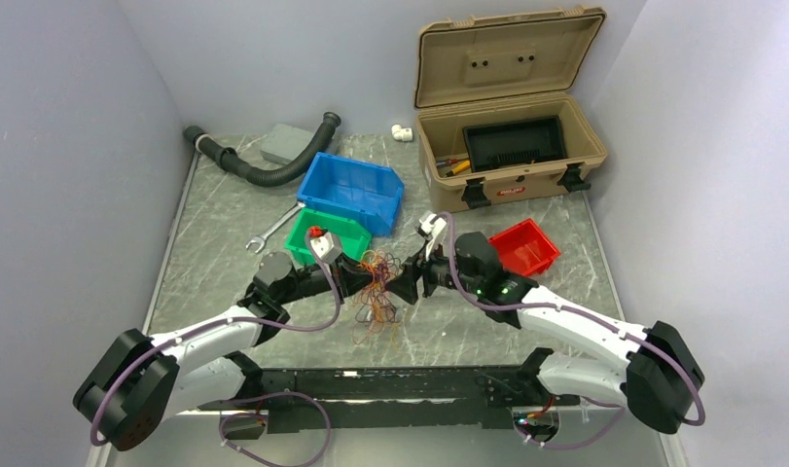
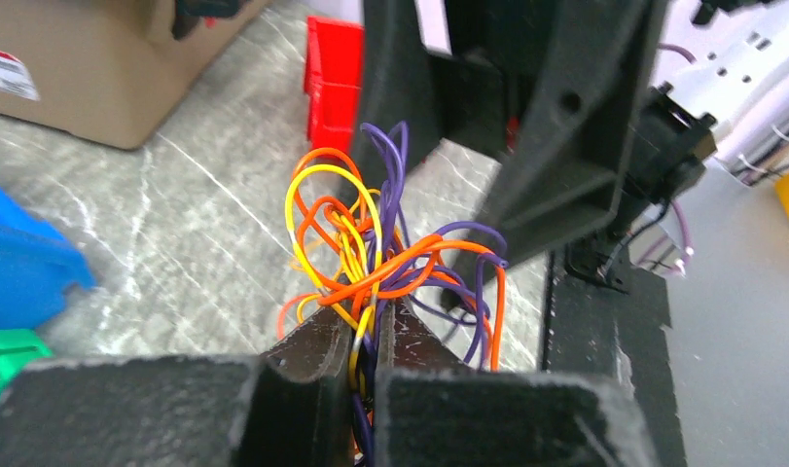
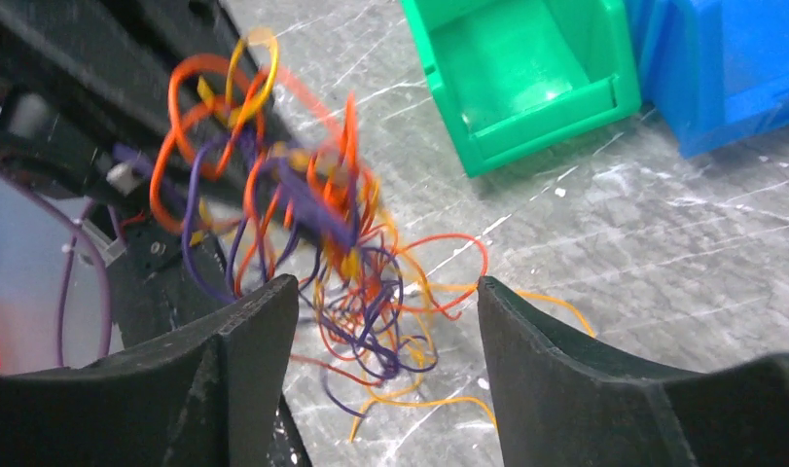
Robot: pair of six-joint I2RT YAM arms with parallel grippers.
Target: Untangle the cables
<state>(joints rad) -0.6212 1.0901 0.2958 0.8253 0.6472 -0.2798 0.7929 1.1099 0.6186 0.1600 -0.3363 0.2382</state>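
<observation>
Cables [image 1: 376,284]: orange, yellow and purple strands in one knot, mid-tabletop, somewhat nearer the near edge than the far one.

Left gripper [image 2: 367,336]: pinched almost fully closed on a few strands at the knot's base, with loops standing up above its fingers. Likely an anchor hold, so the bundle cannot slide.

Right gripper [image 3: 385,336]: spread wide, nothing in it, facing the tangle from the right-edge side (loose tails trail on the table [image 3: 663,243]).

Judgement: it is open to take one loop and draw it away from the anchor.
</observation>
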